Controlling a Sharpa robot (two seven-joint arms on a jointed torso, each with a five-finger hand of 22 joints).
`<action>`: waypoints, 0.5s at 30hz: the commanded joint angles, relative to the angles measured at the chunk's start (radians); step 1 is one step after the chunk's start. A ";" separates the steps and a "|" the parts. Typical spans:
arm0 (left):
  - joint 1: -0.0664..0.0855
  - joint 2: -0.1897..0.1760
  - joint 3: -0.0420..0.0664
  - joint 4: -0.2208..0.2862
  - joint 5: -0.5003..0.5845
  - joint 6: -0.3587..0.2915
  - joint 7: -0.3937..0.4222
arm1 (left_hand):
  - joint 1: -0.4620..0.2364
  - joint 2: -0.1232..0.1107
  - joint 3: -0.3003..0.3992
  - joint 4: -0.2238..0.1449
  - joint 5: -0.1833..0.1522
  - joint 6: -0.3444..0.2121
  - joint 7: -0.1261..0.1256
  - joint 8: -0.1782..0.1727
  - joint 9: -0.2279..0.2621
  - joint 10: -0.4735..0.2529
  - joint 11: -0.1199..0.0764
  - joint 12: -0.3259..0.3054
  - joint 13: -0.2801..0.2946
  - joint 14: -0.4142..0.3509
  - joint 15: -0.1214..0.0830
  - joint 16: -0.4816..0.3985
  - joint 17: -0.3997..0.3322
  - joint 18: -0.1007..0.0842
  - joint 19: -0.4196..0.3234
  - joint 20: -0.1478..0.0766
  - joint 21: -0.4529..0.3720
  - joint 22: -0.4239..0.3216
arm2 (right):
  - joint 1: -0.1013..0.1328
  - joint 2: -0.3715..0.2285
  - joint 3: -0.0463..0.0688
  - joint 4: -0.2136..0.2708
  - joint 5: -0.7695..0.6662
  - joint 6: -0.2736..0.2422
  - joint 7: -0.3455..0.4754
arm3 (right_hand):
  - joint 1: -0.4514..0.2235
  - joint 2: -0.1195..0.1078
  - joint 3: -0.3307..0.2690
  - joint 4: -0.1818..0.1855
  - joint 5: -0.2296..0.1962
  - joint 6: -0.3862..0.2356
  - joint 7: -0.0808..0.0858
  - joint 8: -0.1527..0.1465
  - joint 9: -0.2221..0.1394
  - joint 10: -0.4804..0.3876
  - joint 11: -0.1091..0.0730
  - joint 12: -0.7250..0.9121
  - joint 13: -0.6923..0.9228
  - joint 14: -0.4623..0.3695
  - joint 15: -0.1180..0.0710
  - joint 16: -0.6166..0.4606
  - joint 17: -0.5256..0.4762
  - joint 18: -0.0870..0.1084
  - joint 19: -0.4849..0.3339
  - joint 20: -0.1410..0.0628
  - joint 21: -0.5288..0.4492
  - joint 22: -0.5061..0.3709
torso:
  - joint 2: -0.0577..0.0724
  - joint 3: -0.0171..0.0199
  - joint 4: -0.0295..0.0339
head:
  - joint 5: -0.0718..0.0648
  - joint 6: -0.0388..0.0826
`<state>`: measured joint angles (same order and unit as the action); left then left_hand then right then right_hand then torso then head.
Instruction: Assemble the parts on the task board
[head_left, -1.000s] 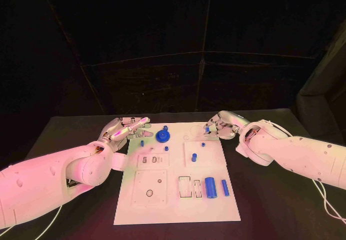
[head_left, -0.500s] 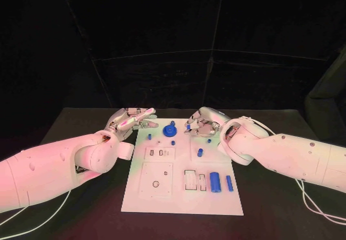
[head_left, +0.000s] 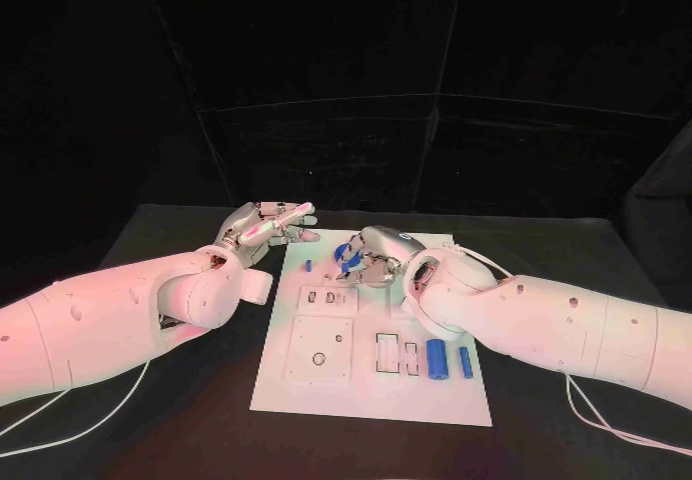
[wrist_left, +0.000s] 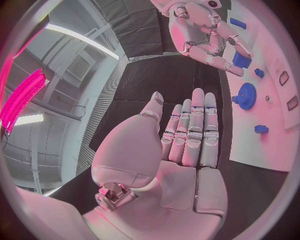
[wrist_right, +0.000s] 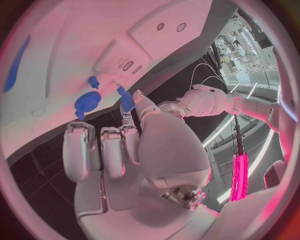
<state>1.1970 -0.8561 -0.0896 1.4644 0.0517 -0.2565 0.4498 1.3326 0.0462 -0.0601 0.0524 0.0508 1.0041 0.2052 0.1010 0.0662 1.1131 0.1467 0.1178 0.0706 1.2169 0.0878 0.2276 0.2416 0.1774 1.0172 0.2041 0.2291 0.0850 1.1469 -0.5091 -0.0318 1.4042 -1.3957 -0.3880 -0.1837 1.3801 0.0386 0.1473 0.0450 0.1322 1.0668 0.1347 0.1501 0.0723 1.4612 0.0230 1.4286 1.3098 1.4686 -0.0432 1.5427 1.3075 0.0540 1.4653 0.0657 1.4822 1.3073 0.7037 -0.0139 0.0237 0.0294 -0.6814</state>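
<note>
My left hand (head_left: 264, 228) hovers flat and empty, fingers straight and together, over the tabletop (head_left: 173, 225) just beside the task board's (head_left: 325, 390) far left corner. The white board lies mid-tabletop, carrying small blue parts: a short peg (head_left: 306, 266) near my left hand, a toothed gear (wrist_right: 86, 102) at the far edge, two cylinders (head_left: 436, 358) toward the near right. My right hand (head_left: 374, 256) reaches over the gear, pinching a small blue part (wrist_right: 127, 101) between thumb and fingertip. No writing is legible.
</note>
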 joint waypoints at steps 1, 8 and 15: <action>0.003 0.001 0.001 0.000 0.004 0.006 0.015 | -0.004 0.008 -0.001 -0.006 -0.003 0.006 0.000 -0.005 0.000 0.002 -0.001 -0.006 -0.001 -0.004 0.002 -0.006 0.001 0.006 0.006 0.001 -0.005 -0.002 | -0.014 0.021 -0.001 -0.010 -0.081 0.026 -0.023 | 0.005 0.004 0.006 0.000 0.005 0.037 -0.031 0.002 0.002 -0.002 -0.001 -0.006 0.104 0.087 -0.005 -0.003 0.194 -0.015 0.026 -0.007 0.000 0.074 | 0.002 0.0022 -0.0001 | 0.003 -0.001; 0.003 0.002 0.001 -0.004 0.008 0.006 0.017 | -0.004 0.008 -0.001 -0.006 -0.003 0.006 0.000 -0.005 0.000 0.002 -0.001 -0.006 -0.001 -0.004 0.002 -0.006 0.001 0.006 0.006 0.001 -0.005 -0.002 | -0.034 0.043 -0.002 -0.017 -0.104 0.026 -0.042 | 0.003 0.003 0.008 0.000 0.009 0.033 -0.029 -0.001 0.001 -0.002 0.000 -0.006 0.104 0.086 -0.005 -0.003 0.193 -0.014 0.026 -0.007 -0.001 0.073 | 0.003 0.0035 0.0034 | 0.009 -0.005; 0.003 0.004 0.001 -0.009 0.010 0.007 0.017 | -0.004 0.008 -0.001 -0.006 -0.003 0.006 0.000 -0.005 0.000 0.002 -0.001 -0.006 -0.001 -0.004 0.002 -0.006 0.001 0.006 0.006 0.001 -0.005 -0.002 | -0.040 0.057 -0.003 -0.031 -0.123 0.045 -0.057 | 0.000 -0.001 0.008 -0.001 0.010 0.032 -0.028 -0.002 0.000 -0.002 0.001 -0.006 0.104 0.087 -0.004 -0.003 0.194 -0.015 0.026 -0.007 -0.001 0.074 | 0.003 0.0017 0.0030 | 0.010 -0.009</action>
<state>1.1983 -0.8537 -0.0895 1.4555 0.0558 -0.2566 0.4519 1.3326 0.0462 -0.0601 0.0524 0.0508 1.0041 0.2051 0.1010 0.0662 1.1131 0.1466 0.1178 0.0706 1.2169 0.0878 0.2276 0.2414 0.1774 1.0172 0.2041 0.2291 0.0841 1.1063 -0.4552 -0.0347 1.3756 -1.4831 -0.3645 -0.2214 1.3803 0.0385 0.1498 0.0424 0.1372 1.0668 0.1346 0.1473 0.0725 1.4612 0.0232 1.4287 1.3100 1.4687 -0.0430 1.5422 1.3074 0.0541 1.4654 0.0657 1.4822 1.3073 0.7067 -0.0109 0.0265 0.0381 -0.6902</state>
